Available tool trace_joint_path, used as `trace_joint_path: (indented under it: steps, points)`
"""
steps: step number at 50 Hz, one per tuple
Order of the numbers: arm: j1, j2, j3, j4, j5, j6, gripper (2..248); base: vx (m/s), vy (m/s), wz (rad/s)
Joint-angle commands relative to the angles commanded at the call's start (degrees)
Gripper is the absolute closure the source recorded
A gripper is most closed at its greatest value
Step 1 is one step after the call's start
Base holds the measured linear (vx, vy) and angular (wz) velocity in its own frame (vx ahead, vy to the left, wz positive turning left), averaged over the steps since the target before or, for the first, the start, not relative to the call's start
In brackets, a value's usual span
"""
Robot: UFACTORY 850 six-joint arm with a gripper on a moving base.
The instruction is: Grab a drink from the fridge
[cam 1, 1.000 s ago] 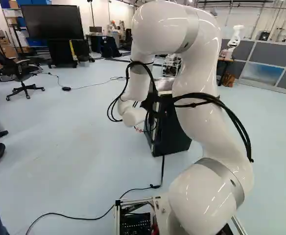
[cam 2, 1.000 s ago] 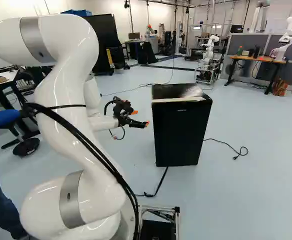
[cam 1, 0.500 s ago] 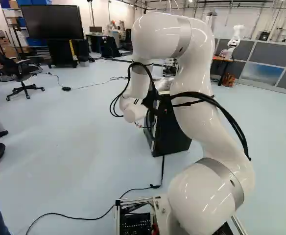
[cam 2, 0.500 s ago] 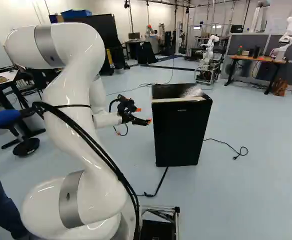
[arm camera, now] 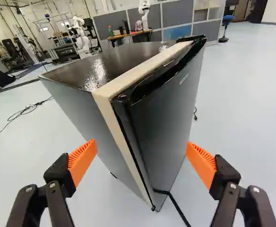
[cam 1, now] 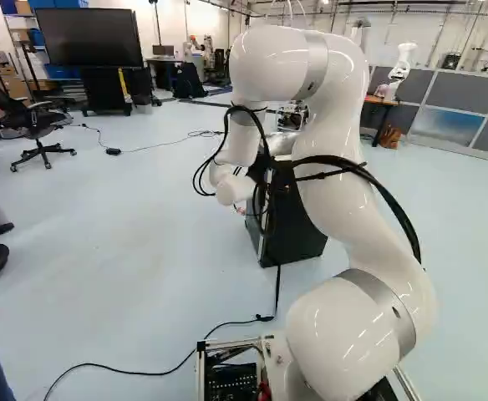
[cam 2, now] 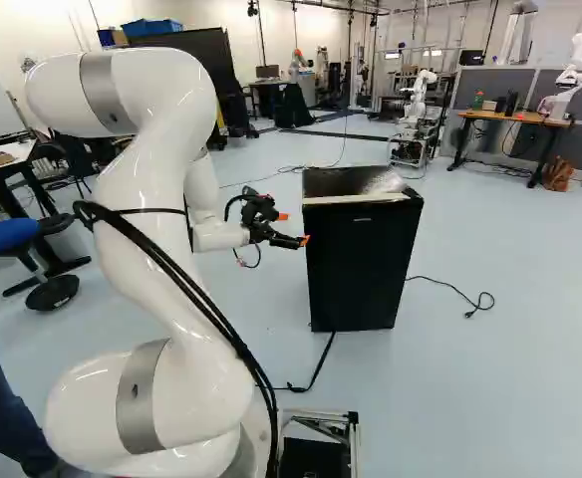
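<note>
Both fingers (arm camera: 82, 161) of the spread tool (arm camera: 141, 145) may be jammed if the fridge door (arm camera: 164, 123) is approached askew.

Note box-shaped black fridge (cam 2: 361, 264), standing upright on pale blue floor (cam 2: 470, 378). Has glossy top (arm camera: 124, 56) and flat front door (arm camera: 161, 118), apparently closed, with pale strip (arm camera: 142, 67) running along top and side between door and cabinet (arm camera: 86, 111). Bears small light lettering (arm camera: 184, 79) near door's upper edge.
</note>
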Motion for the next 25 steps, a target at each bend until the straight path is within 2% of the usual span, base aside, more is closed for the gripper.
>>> trace_joint_path:
  steps: [11, 25]
  points:
    - [-1.0, 1.5, 0.2, 0.0, 0.0, 0.0, 3, 0.000, 0.000, 0.000]
    - [-2.1, 1.2, -0.8, 0.0, 0.0, 0.0, 3, 0.000, 0.000, 0.000]
